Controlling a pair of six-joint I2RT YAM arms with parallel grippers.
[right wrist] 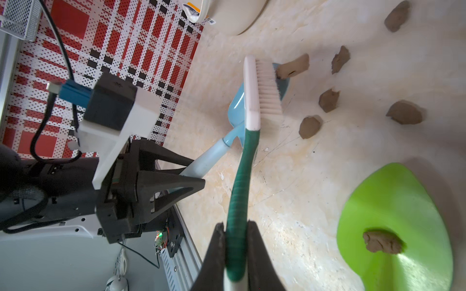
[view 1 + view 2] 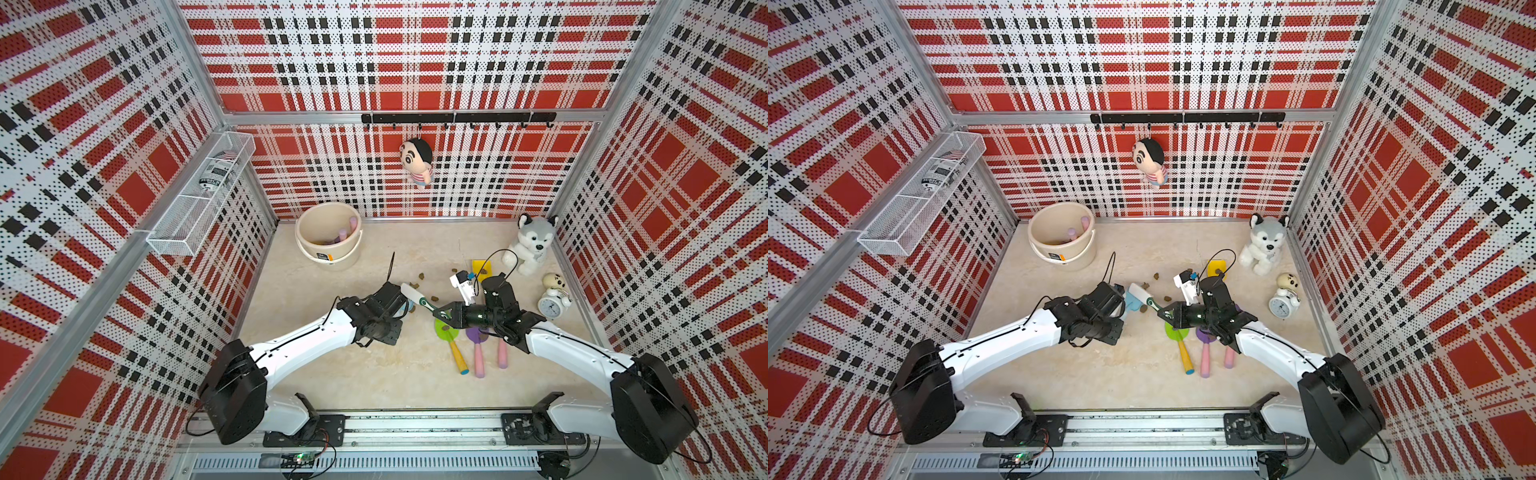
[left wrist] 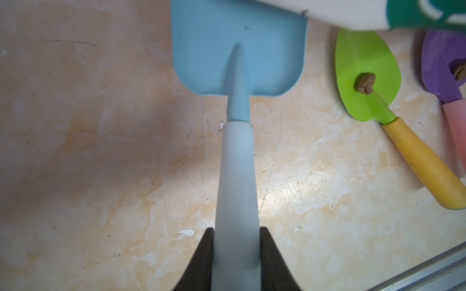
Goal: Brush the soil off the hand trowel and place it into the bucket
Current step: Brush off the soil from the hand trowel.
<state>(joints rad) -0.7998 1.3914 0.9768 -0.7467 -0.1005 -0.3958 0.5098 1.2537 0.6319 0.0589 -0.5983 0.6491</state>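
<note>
In both top views the left pincer (image 2: 402,302) is clamped on the pale handle of the blue hand trowel (image 2: 1134,306), and the blade juts out just ahead of its tips; the right pincer (image 2: 441,312) faces it, closed tight on the green handle of a brush (image 2: 415,296), whose white head reaches across the blade; a few soil lumps (image 2: 422,275) lie on the bench (image 2: 353,374) beyond the two pincers; the bucket (image 2: 309,253) stands well beyond the left pincer, apart from both arms; a green trowel (image 2: 444,329) and a purple trowel (image 2: 475,335) lie under the right pincer and wrist.

In the left wrist view, the left pincer (image 3: 237,229) grips the trowel's handle from both sides, the blade straight ahead of it and lifted clear of the bench; the brush head crosses the blade's far end; off to one side of the pincer the green trowel carries one lump on its blade.

In the right wrist view, the right pincer (image 1: 235,224) squeezes the brush handle; ahead of it the bristles rest against the blue blade, and a soil lump (image 1: 293,69) sits at the blade's far edge, touching the bristle tips; more lumps lie scattered on the bench beside the brush; the bucket shows far ahead of the pincer.
</note>
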